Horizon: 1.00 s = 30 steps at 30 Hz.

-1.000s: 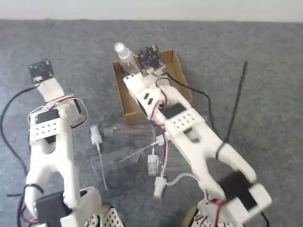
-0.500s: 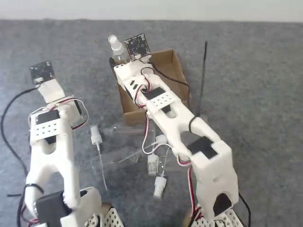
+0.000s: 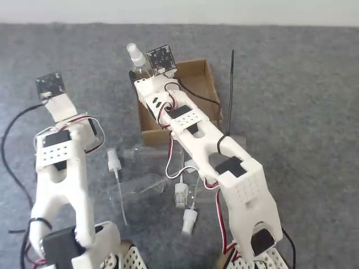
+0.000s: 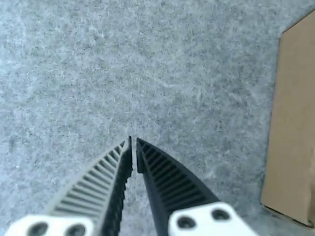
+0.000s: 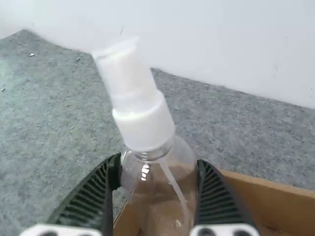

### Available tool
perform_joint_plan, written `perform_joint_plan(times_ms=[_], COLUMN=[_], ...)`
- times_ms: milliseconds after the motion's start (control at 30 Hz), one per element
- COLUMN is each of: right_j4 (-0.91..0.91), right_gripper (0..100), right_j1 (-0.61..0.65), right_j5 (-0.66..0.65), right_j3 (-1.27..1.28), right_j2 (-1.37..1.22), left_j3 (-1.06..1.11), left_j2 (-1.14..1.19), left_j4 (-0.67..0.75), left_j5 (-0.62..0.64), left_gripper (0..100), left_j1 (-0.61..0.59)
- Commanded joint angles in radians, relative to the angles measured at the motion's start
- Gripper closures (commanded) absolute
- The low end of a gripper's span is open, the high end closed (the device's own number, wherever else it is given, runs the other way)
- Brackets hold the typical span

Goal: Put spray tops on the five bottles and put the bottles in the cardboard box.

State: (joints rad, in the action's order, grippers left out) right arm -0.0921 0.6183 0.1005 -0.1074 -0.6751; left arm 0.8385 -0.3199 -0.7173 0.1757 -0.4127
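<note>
My right gripper (image 5: 153, 196) is shut on a clear bottle (image 5: 155, 182) that carries a white spray top (image 5: 133, 101). In the high view this bottle (image 3: 138, 63) stands upright at the far left corner of the cardboard box (image 3: 197, 79), with the right arm stretched over the box. My left gripper (image 4: 133, 147) is shut on nothing, hovering above grey carpet left of the box (image 4: 293, 123). At least three bare bottles (image 3: 147, 154) (image 3: 137, 188) lie on the carpet in front of the box. A loose spray top (image 3: 114, 162) lies beside them, and two more tops (image 3: 180, 195) (image 3: 189, 221) lie nearer the arm bases.
Grey carpet (image 3: 291, 112) covers the table, with open room to the right of the box and at the far left. A black cable (image 3: 230, 89) runs up beside the right arm. A pale wall (image 5: 221, 39) stands behind the carpet.
The right arm has swung left and stretched farther out, carrying the capped bottle from above the box toward its far left corner. The left arm has stayed still.
</note>
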Motion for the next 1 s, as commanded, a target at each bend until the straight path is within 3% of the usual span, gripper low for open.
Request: perform_joint_plan(times_ms=[0, 233, 700, 967], right_j4=[-0.022, -0.013, 0.058, 0.147], right_gripper=[94.9, 81.3, 80.5, 69.0], right_j1=[-0.005, -0.007, -0.008, -0.008], right_j5=[0.006, 0.006, 0.000, 0.005], right_j3=[-0.057, -0.052, -0.028, -0.023], right_j2=[-0.004, -0.012, 0.039, 0.081], left_j3=[-0.008, -0.007, -0.007, -0.007], left_j2=[-0.054, -0.054, -0.054, -0.054], left_j4=[0.029, 0.029, 0.029, 0.029], left_j5=[0.006, 0.006, 0.006, 0.006], left_gripper=[99, 99, 99, 99], left_j1=[-0.002, -0.002, -0.002, -0.002])
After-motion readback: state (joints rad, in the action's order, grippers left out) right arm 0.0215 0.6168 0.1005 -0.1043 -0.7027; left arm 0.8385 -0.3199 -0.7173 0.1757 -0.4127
